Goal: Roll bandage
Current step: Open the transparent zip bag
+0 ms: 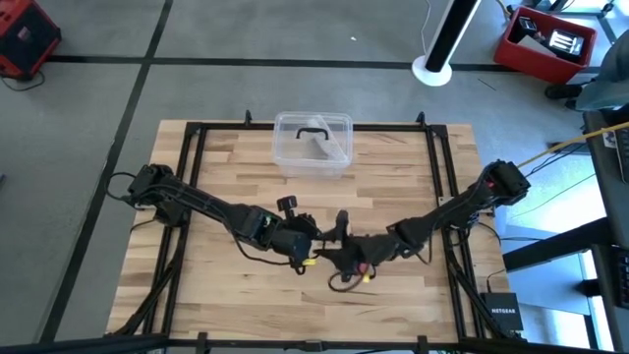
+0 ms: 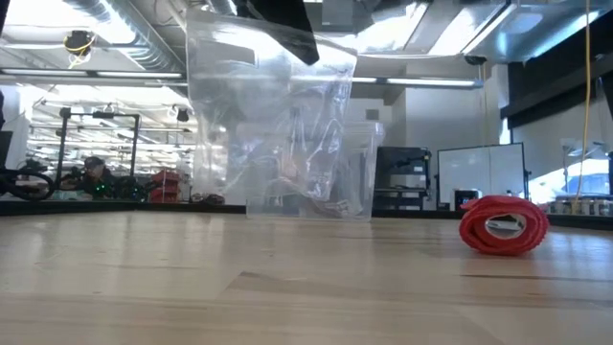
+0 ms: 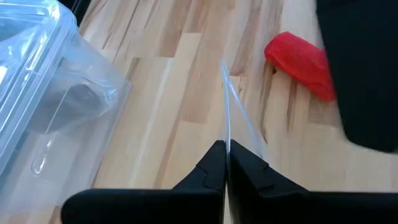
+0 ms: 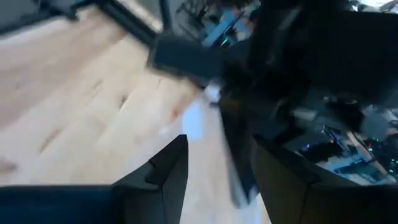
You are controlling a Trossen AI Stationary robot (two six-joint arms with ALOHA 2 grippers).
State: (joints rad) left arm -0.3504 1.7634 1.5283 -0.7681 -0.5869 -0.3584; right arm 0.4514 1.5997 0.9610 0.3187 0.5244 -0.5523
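The bandage is a small red roll (image 2: 503,226) lying on the table; in the left wrist view the roll (image 3: 297,57) lies beyond my fingers, and from above it shows as a red spot (image 1: 363,267) under the right arm. My left gripper (image 3: 225,152) hovers mid-table (image 1: 314,241), shut on a clear plastic bag (image 2: 273,115) that hangs in front of the low camera. My right gripper (image 4: 217,155) faces it close by (image 1: 340,254), fingers apart. The right wrist view is blurred, so what lies between its fingers cannot be made out. My left gripper pinches a thin clear edge of the bag (image 3: 227,118) between its two shut fingers, slanting down from the table's left. The sheet stands edge-on out of the fingertips. The bag hangs below, its lower end (image 2: 306,206) near the table. My right gripper: I cannot tell whether it touches the bag.
A clear plastic box with a black handle (image 1: 313,145) stands at the far middle of the table and shows beside my left fingers (image 3: 43,93). The right arm (image 3: 364,68) stands close beside the roll. Black frame rails (image 1: 187,197) run along the table's sides.
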